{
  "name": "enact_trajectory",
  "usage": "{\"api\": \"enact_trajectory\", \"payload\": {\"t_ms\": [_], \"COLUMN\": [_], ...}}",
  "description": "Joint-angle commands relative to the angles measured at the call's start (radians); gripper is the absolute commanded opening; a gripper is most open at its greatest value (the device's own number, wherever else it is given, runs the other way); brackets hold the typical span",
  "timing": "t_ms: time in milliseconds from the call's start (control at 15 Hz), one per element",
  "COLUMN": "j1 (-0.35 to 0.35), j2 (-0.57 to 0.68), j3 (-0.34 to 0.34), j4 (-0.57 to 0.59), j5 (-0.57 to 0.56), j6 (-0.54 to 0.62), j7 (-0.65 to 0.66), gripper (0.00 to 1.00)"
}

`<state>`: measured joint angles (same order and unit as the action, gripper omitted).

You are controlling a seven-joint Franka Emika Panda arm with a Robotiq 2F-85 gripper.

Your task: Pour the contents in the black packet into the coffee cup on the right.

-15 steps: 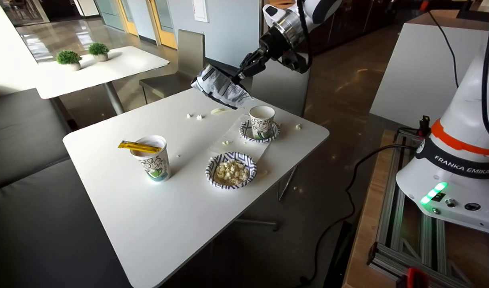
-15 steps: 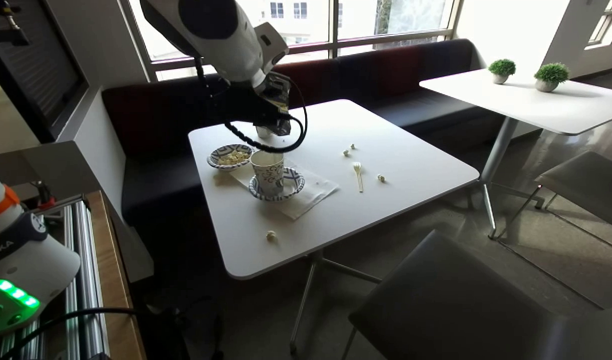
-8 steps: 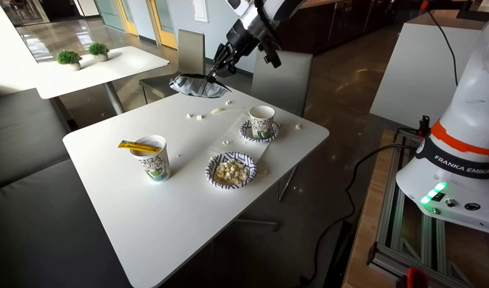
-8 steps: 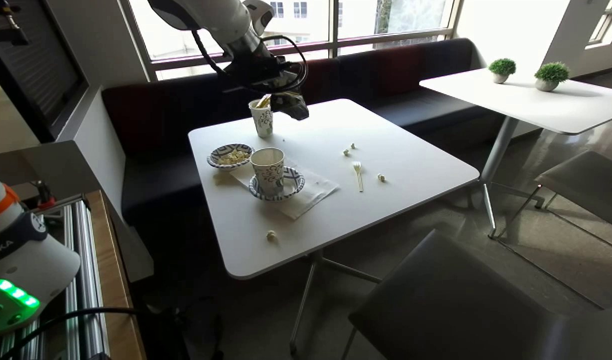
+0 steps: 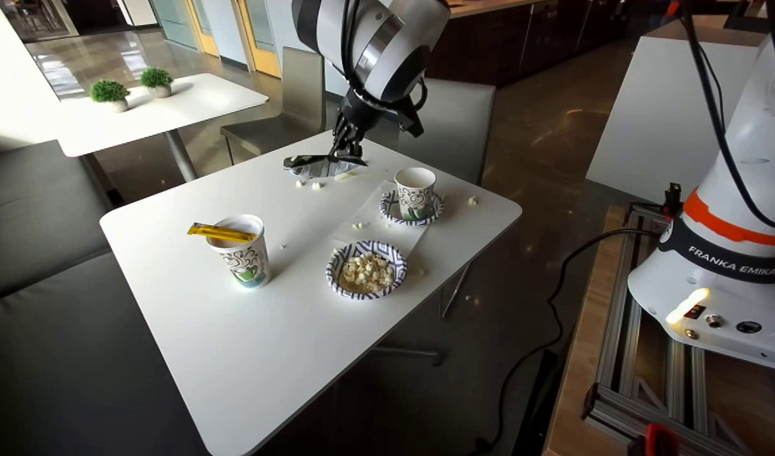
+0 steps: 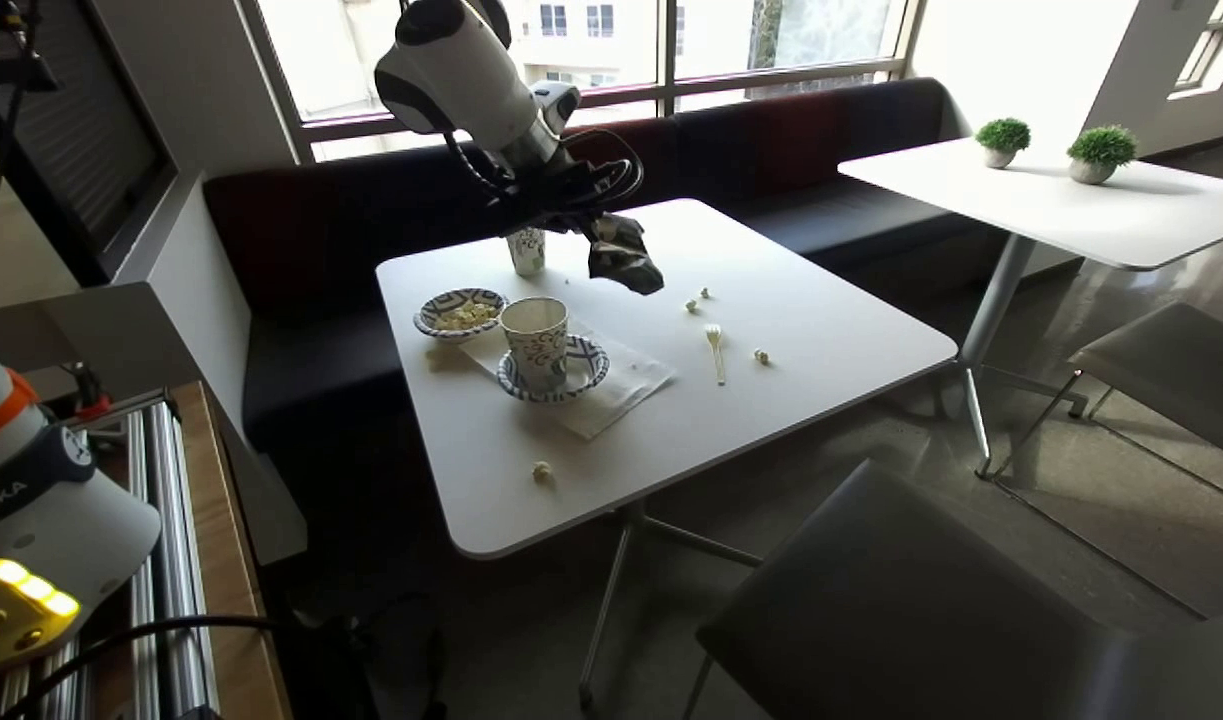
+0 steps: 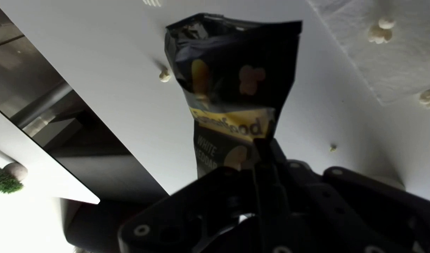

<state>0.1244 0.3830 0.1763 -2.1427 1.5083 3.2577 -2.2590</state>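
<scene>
Far left in an exterior view you've got a scroll-print paper cup (image 5: 246,269) upright on the white table (image 5: 286,354), yellow stick packet (image 5: 225,233) lying across its rim. Moving right: two loose popcorn pieces (image 5: 316,185), then the black packet (image 5: 317,168) at the far part of the table, held in your gripper (image 7: 265,144). Fingers (image 7: 280,158) are drawn together, next to no gap, packet film pinched at the tips. Can't tell whether the packet touches the table; it's well apart from the coffee cup (image 5: 416,195). Next right, a patterned paper bowl (image 5: 397,278) with popcorn (image 5: 367,272) in it. Then the coffee cup itself, same print, standing in a second paper bowl (image 5: 436,212) set on a napkin (image 6: 626,390). Far right, robot base (image 5: 729,253), status light (image 5: 688,306) yellow. View differences: only the wrist view gives you the packet's printed front, yellow band with lettering ending "food", "WHITE" below; an exterior view has its pale silvery side instead. In an exterior view you see the fork (image 6: 716,355) whole, flat on the table near the packet, but there your gripper covers the scroll-print cup's rim. Wrist view also picks up popcorn lying on the napkin.
</scene>
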Motion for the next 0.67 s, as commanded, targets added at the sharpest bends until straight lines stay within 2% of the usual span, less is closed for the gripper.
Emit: {"api": "enact_trajectory", "payload": {"t_ms": [0,267,333,467,600], "j1": [0.029,0.049,0.046,0.065,0.063], "j2": [0.137,0.208,0.213,0.208,0.198], "j3": [-0.019,-0.036,-0.033,-0.053,-0.063], "j4": [0.085,0.104,0.113,0.051,-0.025], "j5": [-0.039,-0.033,-0.029,-0.011,-0.011], "j6": [0.090,0.119,0.106,0.086,-0.010], "j7": [0.013,0.024,0.021,0.044,0.075], "gripper": [0.00,0.00,0.26,0.34,0.49]}}
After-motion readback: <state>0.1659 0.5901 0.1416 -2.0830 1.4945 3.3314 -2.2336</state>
